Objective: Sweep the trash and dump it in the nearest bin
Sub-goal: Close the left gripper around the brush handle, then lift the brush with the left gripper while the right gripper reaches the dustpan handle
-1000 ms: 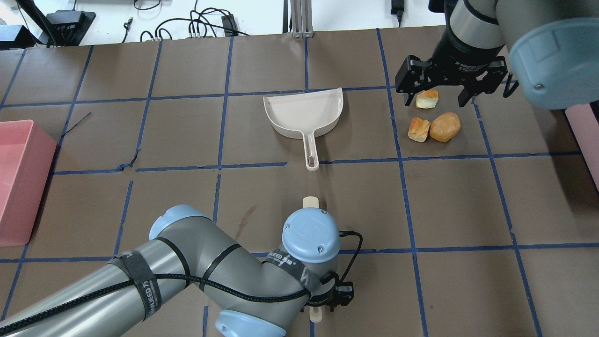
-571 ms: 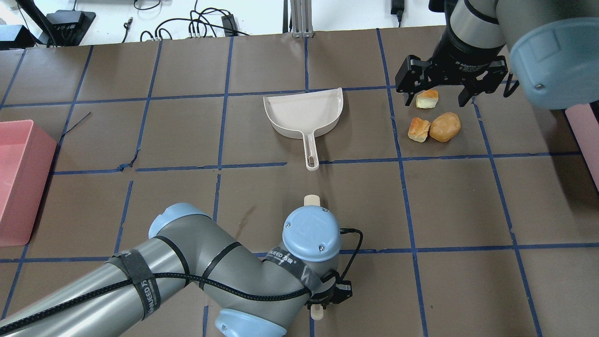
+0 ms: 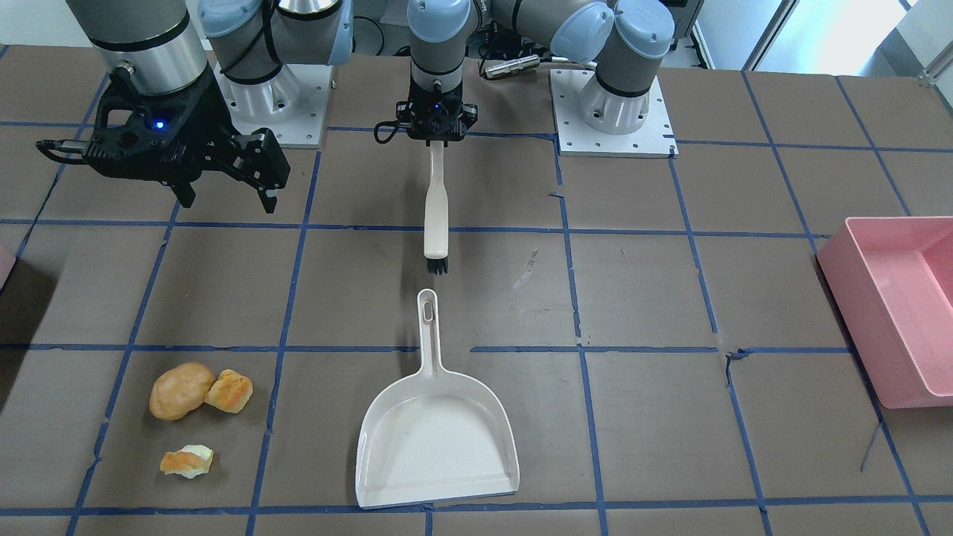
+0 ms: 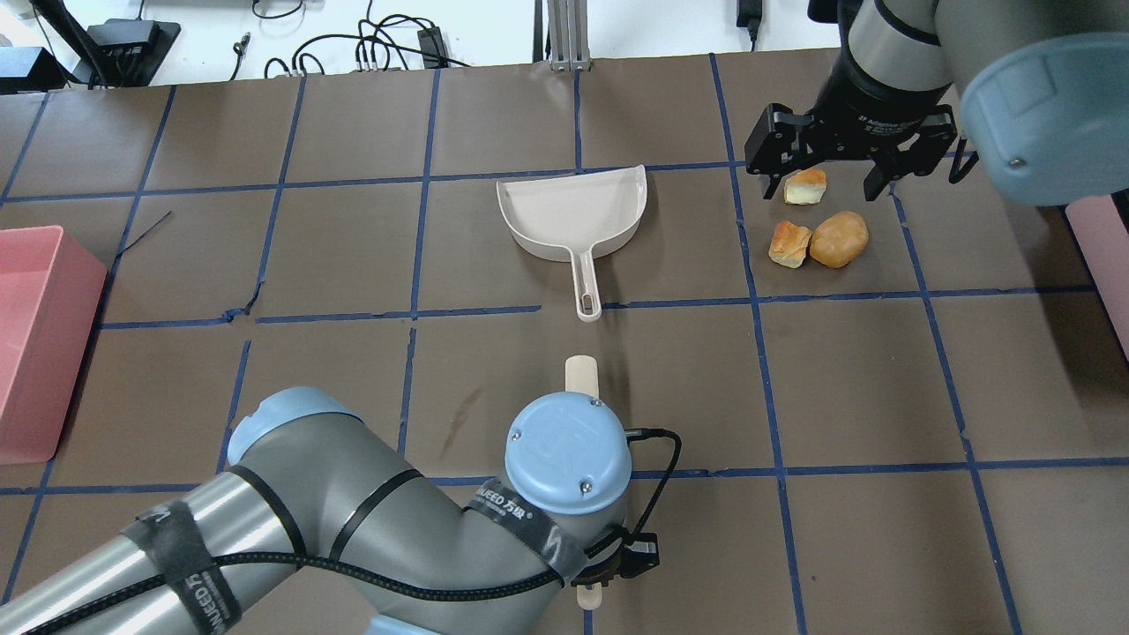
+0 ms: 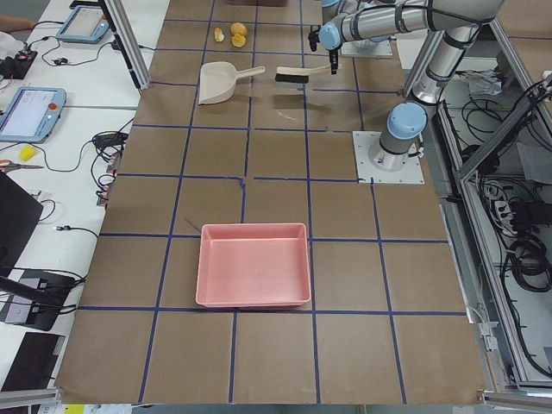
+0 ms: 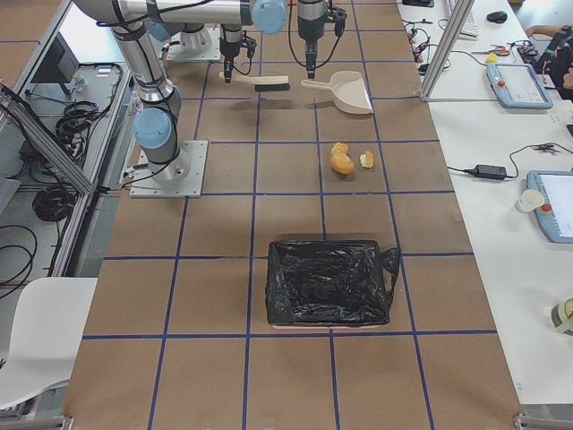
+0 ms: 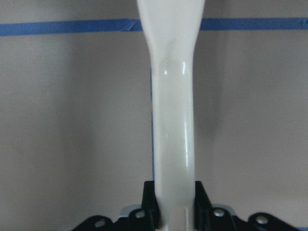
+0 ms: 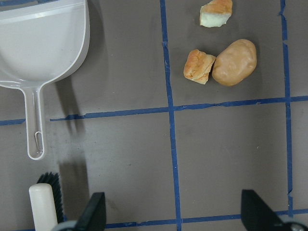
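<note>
My left gripper (image 4: 609, 569) is shut on the white brush's (image 4: 582, 372) handle (image 7: 173, 125) and holds the brush (image 3: 436, 208) level above the table, bristles down, head pointing at the dustpan's handle. The white dustpan (image 4: 573, 212) lies flat mid-table. The trash lies right of it: a tan potato-like lump (image 4: 839, 238), a golden bread chunk (image 4: 788, 243) touching it, and a smaller orange-and-pale-yellow piece (image 4: 805, 186). My right gripper (image 4: 825, 168) is open and empty, high above the trash (image 8: 234, 62). The bin shows as a pink sliver (image 4: 1101, 251) at the right edge.
A large pink rectangular tub (image 4: 35, 344) stands at the table's far left end. In the exterior right view a container lined with a black bag (image 6: 329, 282) stands at the right end. Blue tape lines grid the brown table (image 4: 335, 247).
My left arm's elbow has swung back and to the left, and the brush has risen slightly. The right gripper and the trash have not moved.
</note>
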Tool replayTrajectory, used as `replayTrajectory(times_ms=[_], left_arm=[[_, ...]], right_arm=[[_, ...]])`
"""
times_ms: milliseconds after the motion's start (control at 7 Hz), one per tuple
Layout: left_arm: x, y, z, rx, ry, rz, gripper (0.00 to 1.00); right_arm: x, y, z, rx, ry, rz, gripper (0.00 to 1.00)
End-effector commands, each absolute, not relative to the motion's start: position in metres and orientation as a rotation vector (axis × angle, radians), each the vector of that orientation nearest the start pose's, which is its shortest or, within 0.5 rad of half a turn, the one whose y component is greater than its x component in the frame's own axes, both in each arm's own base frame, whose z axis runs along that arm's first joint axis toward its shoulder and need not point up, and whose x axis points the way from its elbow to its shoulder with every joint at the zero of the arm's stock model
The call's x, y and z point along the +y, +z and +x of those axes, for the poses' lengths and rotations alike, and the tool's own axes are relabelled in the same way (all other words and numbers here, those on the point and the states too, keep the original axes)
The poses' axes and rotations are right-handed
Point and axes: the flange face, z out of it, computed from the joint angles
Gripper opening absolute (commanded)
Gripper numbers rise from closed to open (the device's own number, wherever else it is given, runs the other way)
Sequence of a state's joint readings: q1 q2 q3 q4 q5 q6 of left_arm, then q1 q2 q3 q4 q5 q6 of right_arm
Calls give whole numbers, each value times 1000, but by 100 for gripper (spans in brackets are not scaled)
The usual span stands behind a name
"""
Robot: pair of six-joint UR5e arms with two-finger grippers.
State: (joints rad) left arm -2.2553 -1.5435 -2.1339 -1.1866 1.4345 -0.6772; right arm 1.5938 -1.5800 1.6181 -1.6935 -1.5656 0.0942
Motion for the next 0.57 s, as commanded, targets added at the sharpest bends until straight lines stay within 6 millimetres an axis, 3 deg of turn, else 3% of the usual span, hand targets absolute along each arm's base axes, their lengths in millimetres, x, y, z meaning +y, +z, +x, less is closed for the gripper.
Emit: replayTrajectory(times_ms=[0, 429], left_arm=[[-209, 302, -362, 3097, 384, -25, 0], [-221, 319, -353, 3053, 553, -99, 0]], right_arm=[[-493, 482, 145, 3127, -134, 110, 100], [-497, 474, 148, 3114, -108, 111, 100]])
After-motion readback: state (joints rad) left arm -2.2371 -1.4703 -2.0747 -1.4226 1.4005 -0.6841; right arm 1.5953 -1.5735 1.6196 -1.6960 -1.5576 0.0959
